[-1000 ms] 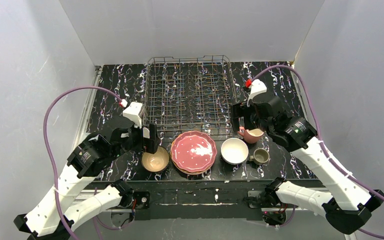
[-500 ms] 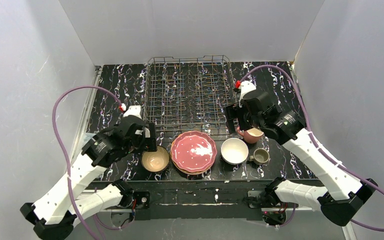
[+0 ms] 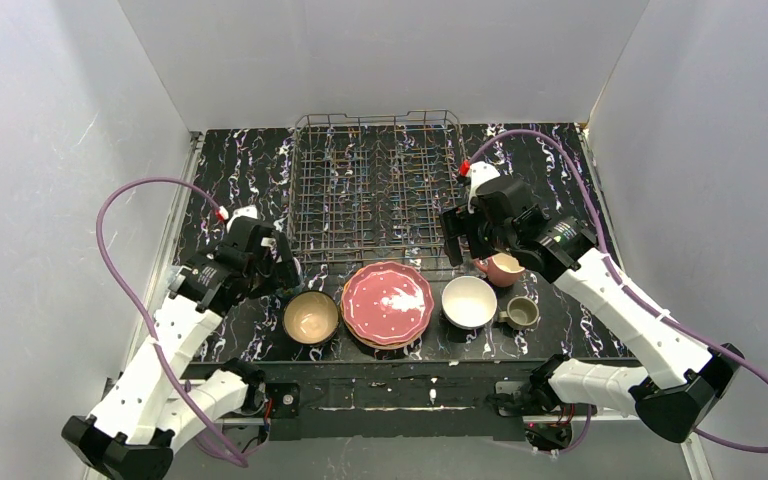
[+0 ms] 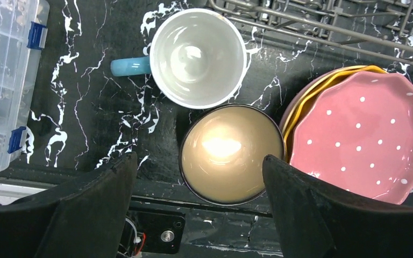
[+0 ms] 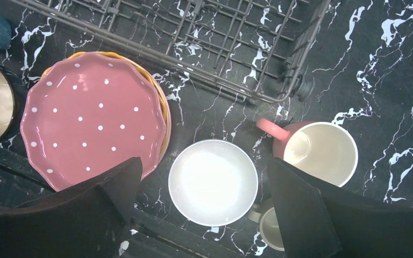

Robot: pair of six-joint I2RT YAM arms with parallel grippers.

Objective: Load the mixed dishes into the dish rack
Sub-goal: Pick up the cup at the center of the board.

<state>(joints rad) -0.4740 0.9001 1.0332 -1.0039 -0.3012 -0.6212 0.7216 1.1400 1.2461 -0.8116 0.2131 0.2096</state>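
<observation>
Plainly our left fingers (image 3: 288, 272) hang wide, empty, over the tan bowl (image 4: 227, 153); right fingers (image 3: 463, 248) likewise, seemingly over the white bowl (image 5: 213, 181).

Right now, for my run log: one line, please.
left end effector: open over tan bowl | right end effector: open over white bowl | dish rack: no dishes
</observation>
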